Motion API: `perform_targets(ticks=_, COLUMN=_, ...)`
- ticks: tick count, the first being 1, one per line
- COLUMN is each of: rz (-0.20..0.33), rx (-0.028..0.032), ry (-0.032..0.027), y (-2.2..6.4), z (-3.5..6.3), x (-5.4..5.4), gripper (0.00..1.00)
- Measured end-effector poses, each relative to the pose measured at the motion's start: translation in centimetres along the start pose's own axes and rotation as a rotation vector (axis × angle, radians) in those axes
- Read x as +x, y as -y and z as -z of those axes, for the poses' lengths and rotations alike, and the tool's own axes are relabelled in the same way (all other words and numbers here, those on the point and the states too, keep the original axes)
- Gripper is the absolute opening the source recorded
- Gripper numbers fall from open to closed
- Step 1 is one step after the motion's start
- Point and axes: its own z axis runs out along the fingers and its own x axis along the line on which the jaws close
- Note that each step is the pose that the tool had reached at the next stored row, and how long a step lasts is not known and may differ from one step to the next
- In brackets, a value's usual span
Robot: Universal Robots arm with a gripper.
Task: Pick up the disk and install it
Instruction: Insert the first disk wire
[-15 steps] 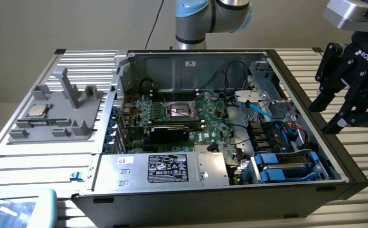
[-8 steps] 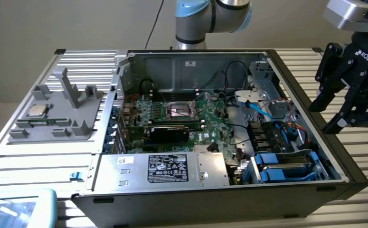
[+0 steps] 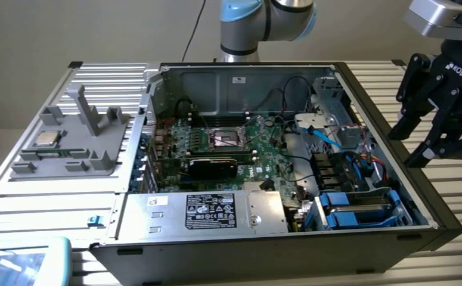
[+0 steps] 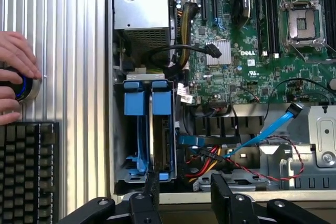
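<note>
Two bright blue disk frames stand on edge side by side in the drive bay at the case's near corner, on the exterior view's right. In the wrist view the blue frame holds a grey disk seen edge-on, with its label face hidden; the neighbouring frame looks mostly hollow. My black gripper hangs open above the case's right wall, apart from the bay. In the wrist view, the gripper has nothing between its fingers.
The open computer case lies on a slatted table. Inside are the green motherboard, a grey box with a black label and a blue cable. A hand rests on a round knob beside a keyboard. A grey tray holds a chip.
</note>
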Motion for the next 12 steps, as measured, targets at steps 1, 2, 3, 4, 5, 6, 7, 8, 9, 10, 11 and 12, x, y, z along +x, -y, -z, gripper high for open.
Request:
perform_targets(ticks=1, rz=-0.010, rx=0.0015, ry=0.0009, y=0.00, z=-0.01, x=0.00, gripper=0.51)
perform_targets(ticks=2, rz=-0.021, rx=0.0029, ry=0.0016, y=0.00, z=-0.03, x=0.00, gripper=0.51)
perform_targets(ticks=3, rz=-0.032, rx=0.0043, ry=0.0025, y=-0.01, z=-0.05, x=0.01, gripper=0.51)
perform_targets(ticks=4, rz=-0.043, rx=0.0059, ry=0.0035, y=0.00, z=-0.07, x=0.00, gripper=0.51)
perform_targets(ticks=5, rz=-0.052, rx=0.0079, ry=0.0044, y=0.00, z=-0.09, x=0.00, gripper=0.51)
perform_targets(ticks=6, rz=-0.059, rx=0.0105, ry=0.0053, y=0.00, z=-0.11, x=0.00, gripper=0.51)
perform_targets(ticks=7, rz=-0.065, rx=0.0136, ry=0.0065, y=0.00, z=-0.14, x=0.00, gripper=0.51)
perform_targets(ticks=8, rz=-0.070, rx=0.0172, ry=0.0071, y=0.00, z=-0.16, x=-0.02, gripper=0.51)
perform_targets(ticks=9, rz=-0.075, rx=0.0217, ry=0.0075, y=0.00, z=-0.15, x=-0.03, gripper=0.51)
perform_targets(ticks=10, rz=-0.080, rx=0.0268, ry=0.0082, y=0.00, z=-0.16, x=-0.05, gripper=0.51)
perform_targets(ticks=11, rz=-0.085, rx=0.0331, ry=0.0092, y=0.00, z=-0.17, x=-0.08, gripper=0.51)
perform_targets(ticks=12, rz=-0.089, rx=0.0403, ry=0.0102, y=-0.01, z=-0.20, x=-0.11, gripper=0.51)
